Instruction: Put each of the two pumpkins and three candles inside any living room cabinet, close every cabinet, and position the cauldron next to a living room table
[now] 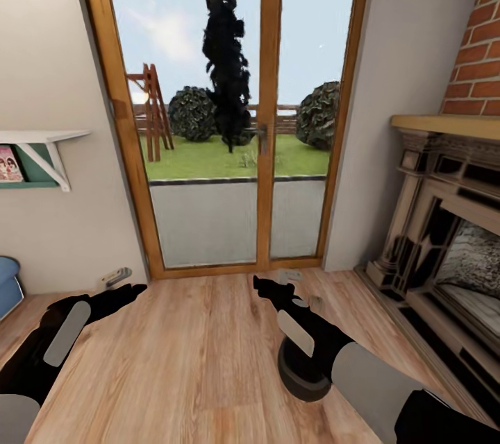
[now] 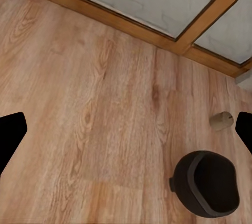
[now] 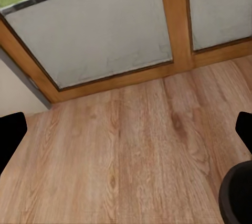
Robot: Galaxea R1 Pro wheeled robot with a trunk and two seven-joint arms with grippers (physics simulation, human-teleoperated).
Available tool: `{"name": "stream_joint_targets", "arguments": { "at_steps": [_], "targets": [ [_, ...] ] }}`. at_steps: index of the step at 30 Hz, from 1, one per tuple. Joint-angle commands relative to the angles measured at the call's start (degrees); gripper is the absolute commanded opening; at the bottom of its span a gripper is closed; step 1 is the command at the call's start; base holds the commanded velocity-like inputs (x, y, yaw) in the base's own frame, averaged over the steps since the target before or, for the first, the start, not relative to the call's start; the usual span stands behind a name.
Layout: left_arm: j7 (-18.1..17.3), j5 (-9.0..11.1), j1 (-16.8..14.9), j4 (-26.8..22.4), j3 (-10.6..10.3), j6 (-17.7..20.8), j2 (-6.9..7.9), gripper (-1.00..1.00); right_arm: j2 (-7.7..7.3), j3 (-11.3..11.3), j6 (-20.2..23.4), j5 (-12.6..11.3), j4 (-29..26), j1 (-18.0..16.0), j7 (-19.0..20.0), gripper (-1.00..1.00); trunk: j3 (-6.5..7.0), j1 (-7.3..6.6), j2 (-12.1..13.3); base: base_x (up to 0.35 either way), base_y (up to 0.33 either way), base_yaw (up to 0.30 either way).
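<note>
The black cauldron (image 1: 297, 373) stands on the wood floor, partly under my right forearm; it also appears in the left wrist view (image 2: 207, 184) and the right wrist view (image 3: 239, 195). One beige candle (image 2: 221, 120) stands upright on the floor a little beyond the cauldron, toward the glass door. My left gripper (image 1: 135, 289) (image 2: 126, 132) is open and holds nothing, hovering over bare floor. My right gripper (image 1: 260, 286) (image 3: 126, 132) is open too, above the floor just past the cauldron. The pumpkins, cabinet and table are out of view.
A wood-framed glass door (image 1: 267, 118) fills the wall ahead. A dark fireplace (image 1: 451, 250) with a brick chimney stands at the right. A white wall shelf (image 1: 42, 142) and a blue object (image 1: 8, 284) are at the left. The small grey shapes by the door frame are parts of my grippers.
</note>
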Motion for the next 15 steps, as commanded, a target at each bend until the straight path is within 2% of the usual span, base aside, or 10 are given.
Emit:
{"name": "stream_joint_targets", "arguments": {
  "at_steps": [1, 15],
  "targets": [
    [0.5, 0.6, 0.0, -0.1, 0.0, 0.2, 0.01, 1.0, -0.03, 0.5, -0.3, -0.6, 0.0, -0.1, -0.4, 1.0, -0.07, 0.04, 0.0, 0.329, 0.112, 0.0],
    [0.5, 0.5, 0.0, 0.0, 0.0, 0.2, 0.01, 1.0, -0.02, 0.6, -0.3, -0.6, 0.0, -0.1, -0.4, 1.0, -0.07, 0.04, 0.0, 0.323, 0.125, 0.0]
  ]
}}
